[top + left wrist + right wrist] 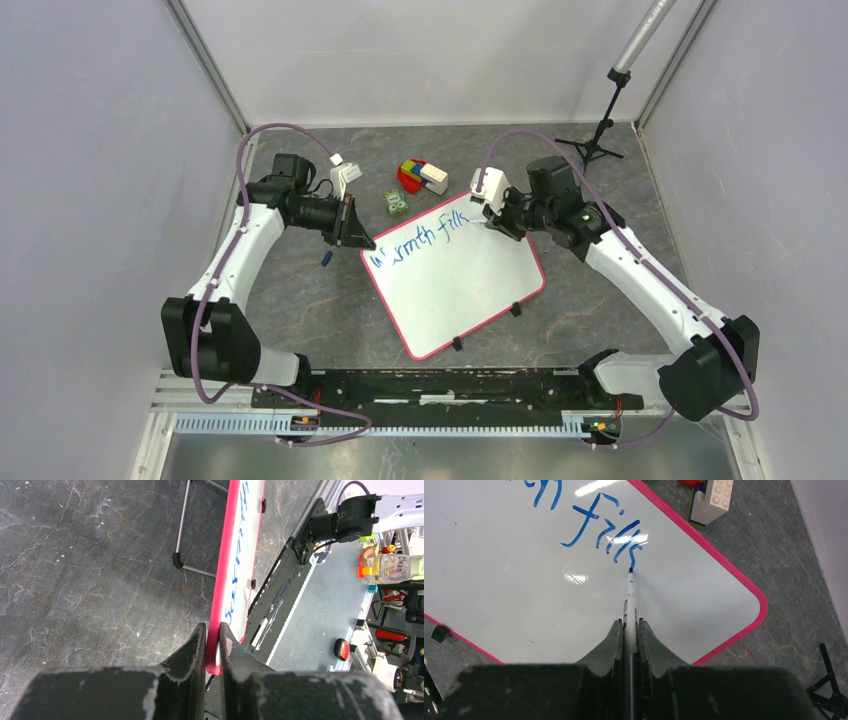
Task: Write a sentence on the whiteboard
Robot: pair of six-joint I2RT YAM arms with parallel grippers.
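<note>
On the whiteboard point(455, 275), our right fingers point(606, 647) clamp the marker point(629, 605) at the sentence point(584, 514)'s last stroke; should our left fingers point(192, 650), pinching its edge, slip, lettering skews.

Bright, even light falls from above in all three views. White glare patches lie on the glossy white board with the pink-red rim point(499, 600), and one washes over the blue handwritten lettering point(584, 520). The slim white marker point(630, 595) throws a faint, soft shadow to its right. The left pincer point(213, 630) and the right pincer point(629, 627), dark and close to their lenses, look slightly soft. The mottled grey stone bench point(300, 300) carries only weak, diffuse shadows.
</note>
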